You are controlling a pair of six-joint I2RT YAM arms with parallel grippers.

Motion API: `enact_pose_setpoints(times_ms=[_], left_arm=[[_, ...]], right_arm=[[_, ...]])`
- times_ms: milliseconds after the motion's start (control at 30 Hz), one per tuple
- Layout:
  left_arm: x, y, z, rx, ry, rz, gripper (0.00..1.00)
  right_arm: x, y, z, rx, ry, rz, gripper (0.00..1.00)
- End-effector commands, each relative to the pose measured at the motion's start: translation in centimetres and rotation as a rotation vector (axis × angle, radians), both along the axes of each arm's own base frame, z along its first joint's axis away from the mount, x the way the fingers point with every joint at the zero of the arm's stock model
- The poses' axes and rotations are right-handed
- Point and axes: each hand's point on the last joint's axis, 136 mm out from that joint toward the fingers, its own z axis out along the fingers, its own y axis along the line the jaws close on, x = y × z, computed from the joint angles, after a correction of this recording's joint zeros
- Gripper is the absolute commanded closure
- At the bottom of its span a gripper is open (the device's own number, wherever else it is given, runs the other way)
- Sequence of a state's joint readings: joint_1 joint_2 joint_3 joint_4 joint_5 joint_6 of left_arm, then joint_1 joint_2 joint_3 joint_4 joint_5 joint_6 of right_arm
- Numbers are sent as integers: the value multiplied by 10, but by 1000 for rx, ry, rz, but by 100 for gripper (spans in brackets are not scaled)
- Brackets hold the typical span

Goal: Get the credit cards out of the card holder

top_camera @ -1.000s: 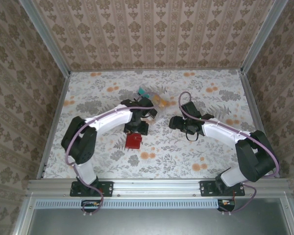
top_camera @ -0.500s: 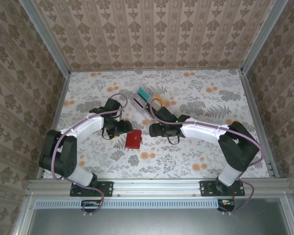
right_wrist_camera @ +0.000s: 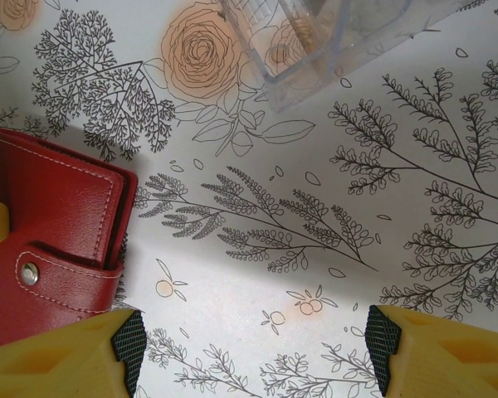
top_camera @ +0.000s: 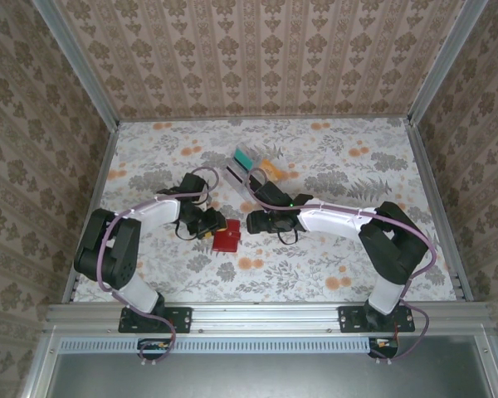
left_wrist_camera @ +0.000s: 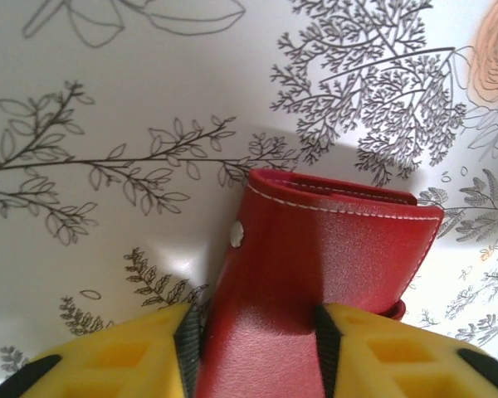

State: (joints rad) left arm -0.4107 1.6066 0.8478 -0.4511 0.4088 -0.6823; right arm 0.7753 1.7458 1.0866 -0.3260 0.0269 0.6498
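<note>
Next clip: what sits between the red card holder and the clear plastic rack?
Nothing: in the right wrist view the stretch from the card holder to the clear rack is bare floral table.

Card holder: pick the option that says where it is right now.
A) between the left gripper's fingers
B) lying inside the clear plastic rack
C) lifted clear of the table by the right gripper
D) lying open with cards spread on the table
A: in the left wrist view the red card holder sits between the left gripper's yellow fingers, pads against its two sides, while the right gripper stands open.
</note>
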Motion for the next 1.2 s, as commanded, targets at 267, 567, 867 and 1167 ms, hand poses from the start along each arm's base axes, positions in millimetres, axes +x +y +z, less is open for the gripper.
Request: enact_pose_setpoints(times_ms=[267, 567, 867, 1167], left_arm=[[-22, -50, 1, -198, 57, -21, 62], [-23, -50, 3, -199, 40, -22, 63], [-25, -51, -5, -210, 54, -33, 63], [-22, -56, 2, -249, 37, -41, 61]], right_arm=[[-8, -17, -1, -55, 23, -41, 27], [-25, 1, -15, -22, 123, 56, 37], [-30, 6, -28, -33, 181, 73, 43], [-29, -4, -41, -106, 209, 54, 47]])
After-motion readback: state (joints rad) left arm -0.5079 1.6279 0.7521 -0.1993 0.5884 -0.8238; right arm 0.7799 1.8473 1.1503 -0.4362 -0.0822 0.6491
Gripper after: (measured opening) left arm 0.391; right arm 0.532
